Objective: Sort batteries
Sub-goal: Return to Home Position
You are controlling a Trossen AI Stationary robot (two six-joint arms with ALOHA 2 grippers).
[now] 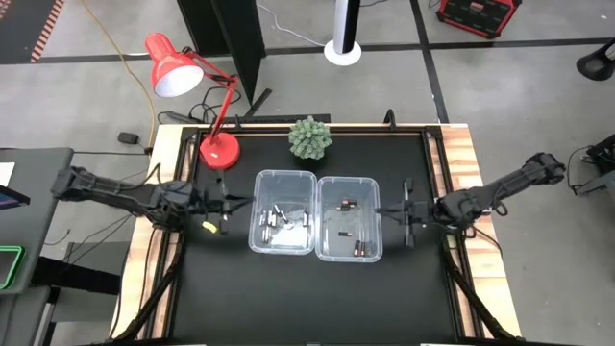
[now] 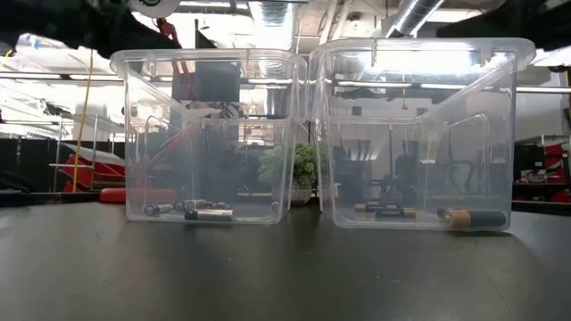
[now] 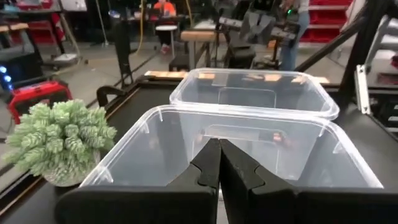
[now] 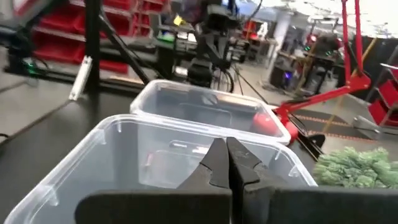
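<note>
- We see the silver batteries (image 1: 284, 220) lying in the left bin (image 1: 285, 177) and the dark batteries (image 1: 354, 245) in the right bin (image 1: 348, 180), side by side mid worktop (image 1: 288, 298).
- The left gripper (image 3: 219, 149) hovers just left of the bins, jaws closed, empty.
- The right gripper (image 4: 225, 148) is just right of them, jaws pinched together, batteries well apart.

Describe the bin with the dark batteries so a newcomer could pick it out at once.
Start at the black table, where two clear plastic bins sit side by side near the small green plant. Take the bin nearer the right arm: it holds a few dark, copper-ended batteries, while its neighbour holds whitish-silver ones.
</note>
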